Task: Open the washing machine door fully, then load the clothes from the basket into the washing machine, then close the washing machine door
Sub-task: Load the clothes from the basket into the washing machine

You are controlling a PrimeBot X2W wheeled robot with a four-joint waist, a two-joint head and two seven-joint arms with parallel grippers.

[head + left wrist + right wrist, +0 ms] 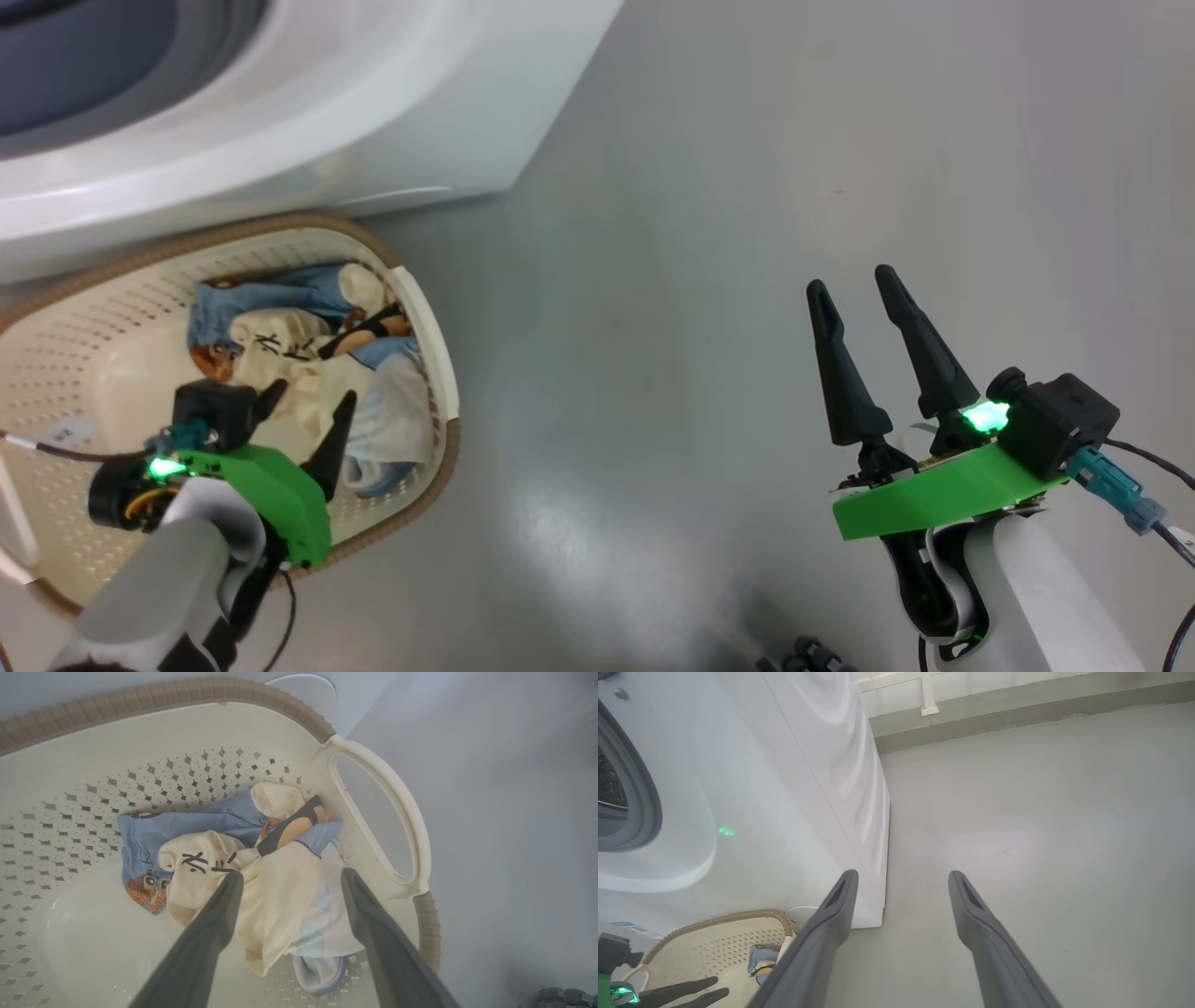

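Washer (308, 103): white body, upper left in the head view; a grey gasket (644, 807) rings its mouth in the right wrist view.
Basket (425, 308): cream, perforated, brown-rimmed; it stands on the floor just beside the washer's lower front.
Clothes (299, 341): heaped at the basket's right end, against the wall below the handle (409, 826). The heap is light blue fabric with an orange print, cream cloth with black marks, and pale white cloth at the near side.
Left gripper (313, 392): jaws spread wide, gripping nothing; it hangs over the heap with its two fingers flanking the cream cloth. Whether the tips touch fabric cannot be told.
Floor (709, 233): grey and glossy, lying between basket and right arm.
Right gripper (850, 278): jaws spread wide and empty, above bare floor, well apart from the basket.
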